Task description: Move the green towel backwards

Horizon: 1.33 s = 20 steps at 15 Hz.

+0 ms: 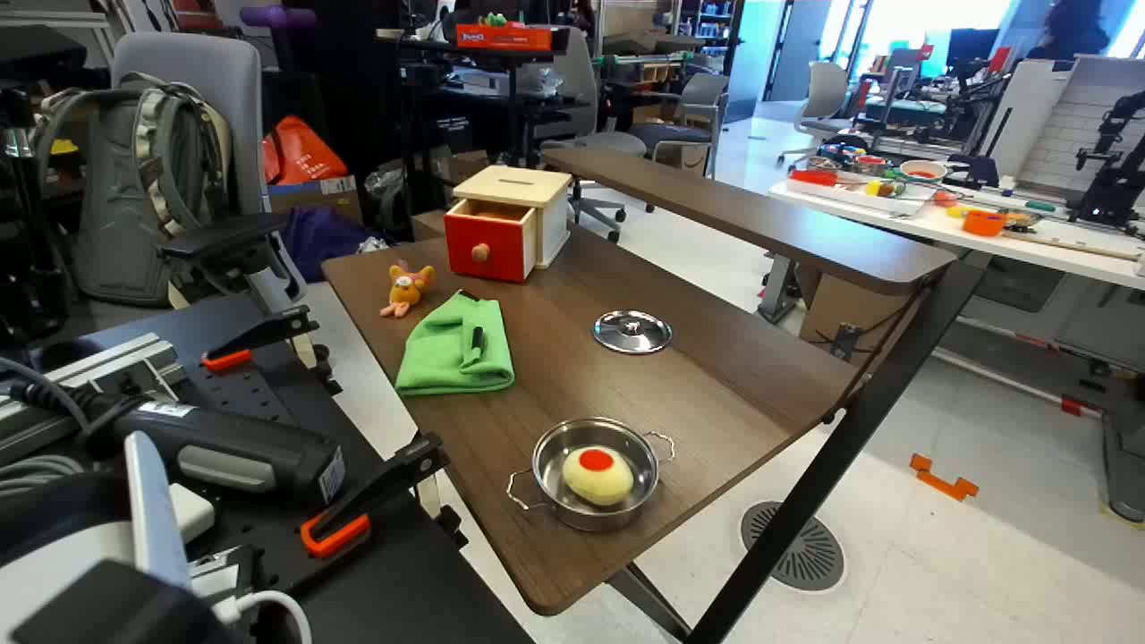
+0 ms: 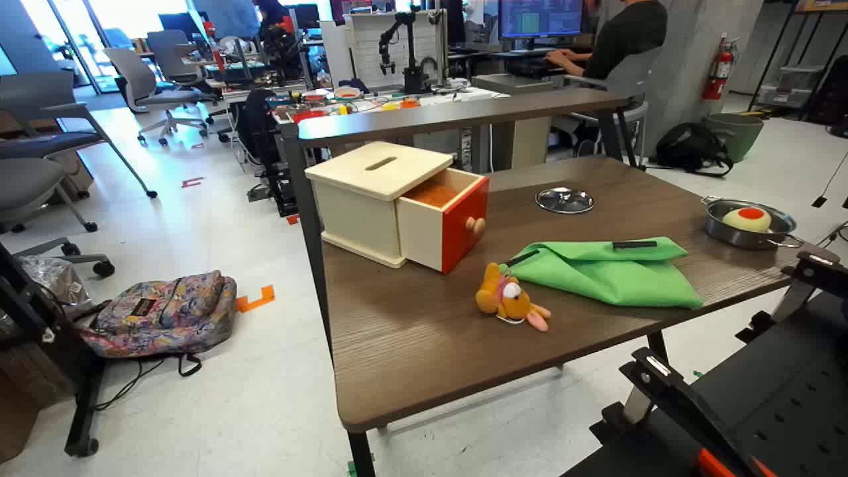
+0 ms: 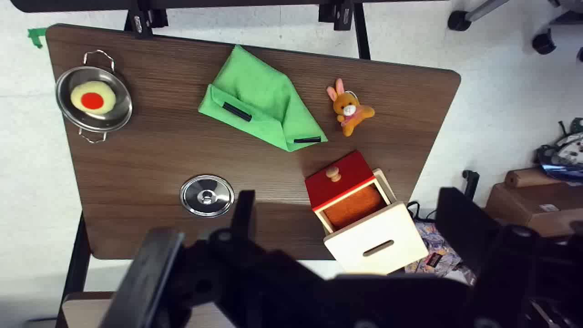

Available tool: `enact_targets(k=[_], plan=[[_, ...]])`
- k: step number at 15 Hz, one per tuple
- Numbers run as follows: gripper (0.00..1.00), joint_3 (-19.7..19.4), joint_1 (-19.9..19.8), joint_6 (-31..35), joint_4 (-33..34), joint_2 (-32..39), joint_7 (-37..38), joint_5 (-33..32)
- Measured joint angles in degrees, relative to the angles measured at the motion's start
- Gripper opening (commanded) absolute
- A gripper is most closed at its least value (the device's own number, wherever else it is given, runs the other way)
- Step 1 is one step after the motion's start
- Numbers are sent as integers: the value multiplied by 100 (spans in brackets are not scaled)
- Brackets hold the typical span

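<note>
The green towel lies folded on the brown table, near the long edge beside the black bench. It shows in both exterior views and in the wrist view. Black strips show on its folds. My gripper is in the wrist view only, with its two dark fingers wide apart and nothing held between them. It is high above the table. In that view the towel lies beyond the fingertips, up and to the left. The gripper does not touch it.
A wooden box with an open red drawer, a plush bunny, a metal lid and a pot holding a toy egg stand around the towel. A raised shelf runs along the table's far side. Black clamps line the bench edge.
</note>
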Motion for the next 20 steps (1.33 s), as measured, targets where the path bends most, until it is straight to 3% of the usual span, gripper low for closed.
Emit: enact_targets(k=[6, 9, 15, 20], plan=[[100, 1, 0, 102, 3, 66, 1, 0], [100, 3, 0, 797, -6, 454, 10, 0], [100, -7, -102, 2245, 13, 2055, 31, -13], [100, 0, -325, 2842, 252, 3696, 303, -314]])
